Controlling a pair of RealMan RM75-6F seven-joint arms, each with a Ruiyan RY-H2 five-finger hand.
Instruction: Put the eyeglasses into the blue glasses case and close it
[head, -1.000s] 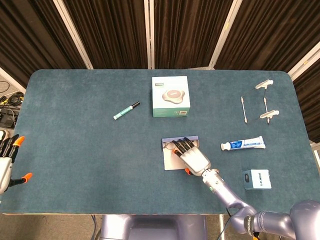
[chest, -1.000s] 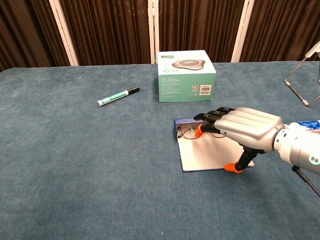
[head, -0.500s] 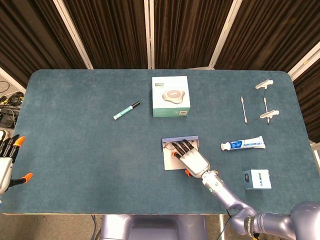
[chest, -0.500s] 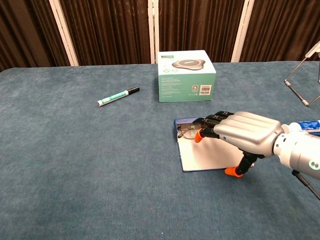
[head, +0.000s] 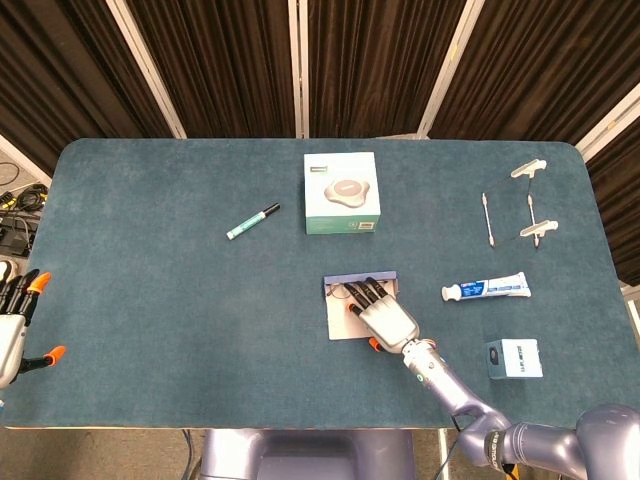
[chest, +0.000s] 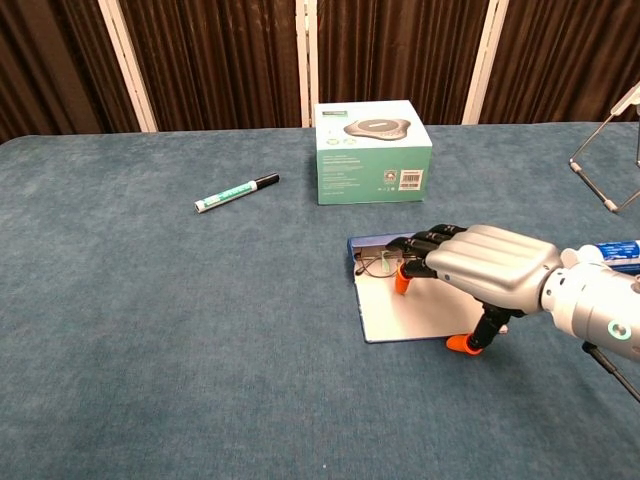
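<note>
Eyeglasses (chest: 378, 264) already in open blue glasses case (chest: 400, 312); lid not yet shut. Right hand (chest: 487, 266) over case, fingers curled down, grip unclear. Left hand (head: 14, 325) idle, fingers apart, empty.

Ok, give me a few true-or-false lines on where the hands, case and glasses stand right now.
1. The right hand is over the open blue glasses case. True.
2. The eyeglasses lie at the far end of the case. True.
3. The case is shut. False: its flap lies flat and open.
4. The left hand holds the marker. False: it is at the table's left edge, open, and the marker lies apart on the table.
5. The toothpaste tube lies right of the case. True.
</note>
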